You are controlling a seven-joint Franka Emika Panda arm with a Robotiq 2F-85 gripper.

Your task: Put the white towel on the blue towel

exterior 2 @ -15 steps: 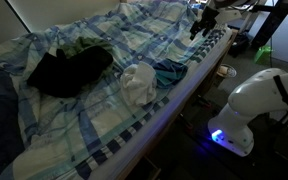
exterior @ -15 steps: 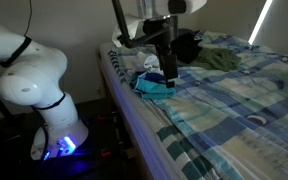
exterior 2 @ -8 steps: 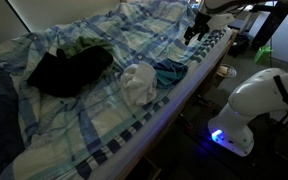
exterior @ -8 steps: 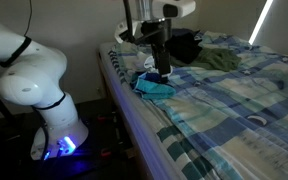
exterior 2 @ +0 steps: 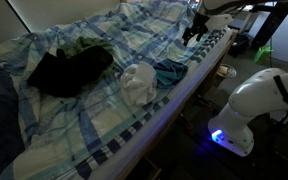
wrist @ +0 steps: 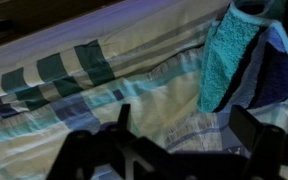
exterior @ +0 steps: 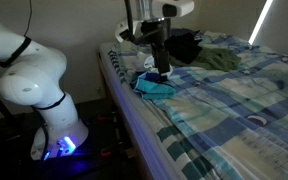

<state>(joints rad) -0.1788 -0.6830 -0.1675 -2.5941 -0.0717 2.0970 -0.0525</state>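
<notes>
Gripper was released: fingers spread wide, nothing between them. It hung over the near edge of the bed, clear of all cloth.

The step in hand looked like the approach to the white towel, which had not been grasped. To do it well, the gripper needed to:
- travel past the blue towel, which lay between it and the white one in an exterior view
- drop straight onto the highest bunch of the white cloth
- close on a thick fold, not a thin edge
- avoid pinching the plaid sheet under it
- lift high enough that the hanging cloth would not drag the blue towel off its spot

Looks:
- **White towel:** it sat farther from the gripper than the blue one, as a crumpled, rounded heap, pale and soft-looking, just beside the blue towel and possibly touching it.
- **Blue towel:** it lay nearer, below and a little ahead of the gripper, teal, flat and rumpled with a dark fold. In the wrist view it filled the upper right.
- **Dark clothes:** these lay well beyond both towels and out of the way.
</notes>
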